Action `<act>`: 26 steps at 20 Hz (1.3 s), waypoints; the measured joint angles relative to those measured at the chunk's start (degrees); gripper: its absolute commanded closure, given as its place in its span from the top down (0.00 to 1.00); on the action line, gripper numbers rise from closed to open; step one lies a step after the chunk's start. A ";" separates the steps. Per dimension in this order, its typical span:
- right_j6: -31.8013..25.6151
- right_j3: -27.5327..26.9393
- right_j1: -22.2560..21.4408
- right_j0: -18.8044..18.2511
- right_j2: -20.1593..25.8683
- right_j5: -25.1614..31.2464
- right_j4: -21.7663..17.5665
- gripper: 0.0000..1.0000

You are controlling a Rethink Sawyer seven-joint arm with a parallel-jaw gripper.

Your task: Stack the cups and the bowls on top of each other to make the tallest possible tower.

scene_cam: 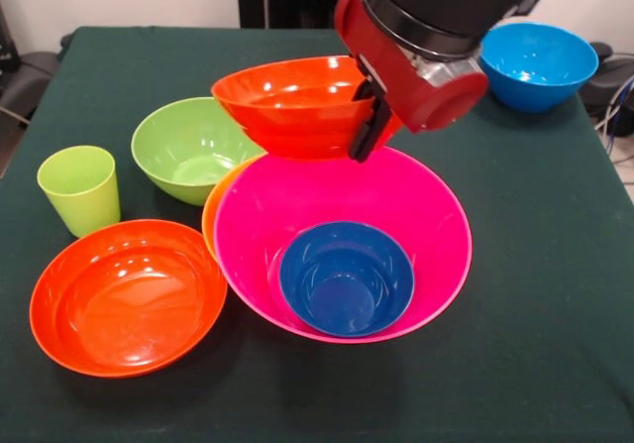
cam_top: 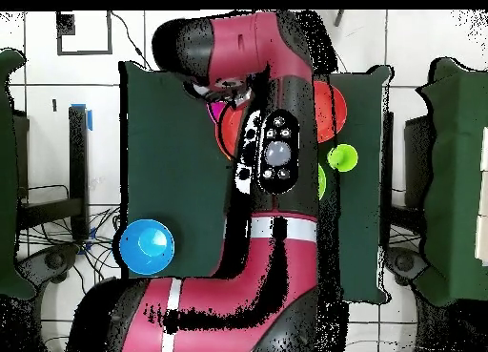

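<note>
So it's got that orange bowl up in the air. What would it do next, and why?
Probably lower it a little. The tool is shut on the rim of the red-orange bowl, which hangs tilted above the big pink bowl, where the small dark blue bowl already sits. Setting it inside would add height.

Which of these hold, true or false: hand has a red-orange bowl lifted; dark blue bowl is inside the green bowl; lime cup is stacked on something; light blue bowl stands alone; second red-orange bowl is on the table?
1. The hand holds a red-orange bowl off the table. True; it grips the rim, above the pink bowl.
2. The dark blue bowl sits in the green bowl. False; it sits in the pink bowl.
3. The lime cup is stacked on something. False; it stands alone on the table.
4. The light blue bowl stands alone. True.
5. A second red-orange bowl rests on the table. True.
</note>
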 measured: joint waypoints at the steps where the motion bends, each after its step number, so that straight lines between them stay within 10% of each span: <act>1: 0.00 -0.66 0.45 0.19 0.01 0.30 0.01 0.00; 26: 0.00 -1.93 2.75 1.04 -3.17 -0.38 1.22 0.00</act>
